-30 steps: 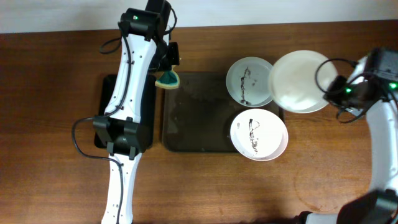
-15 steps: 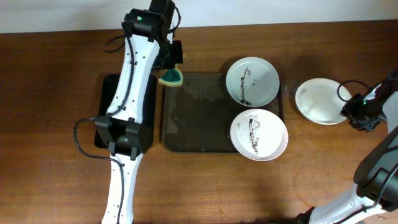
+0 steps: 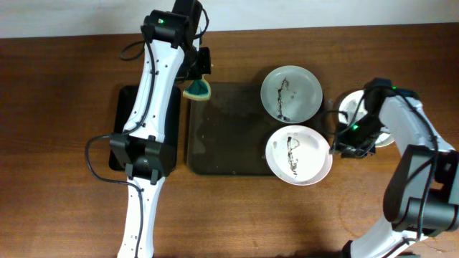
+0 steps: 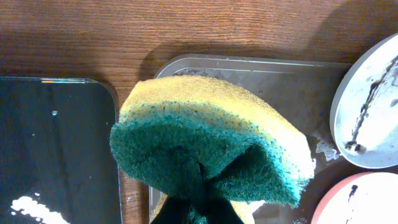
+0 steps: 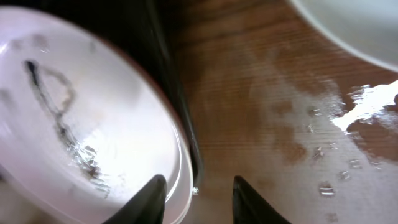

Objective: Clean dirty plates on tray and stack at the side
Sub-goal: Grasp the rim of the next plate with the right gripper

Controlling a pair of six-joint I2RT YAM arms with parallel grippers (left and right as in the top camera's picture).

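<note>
Left gripper [image 4: 198, 210] clamping yellow-green sponge [image 4: 205, 137] at dark brown rectangular tray's [image 3: 226, 136] 11 o'clock, right gripper [image 5: 198, 194] open, empty, at smeared round white plate's [image 5: 93, 124] 3 o'clock

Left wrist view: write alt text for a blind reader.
A yellow-and-green sponge, pinched in the left pincer, fills the middle over a corner of the brown tray. A black tray lies left; two smeared white plates show at right.
</note>
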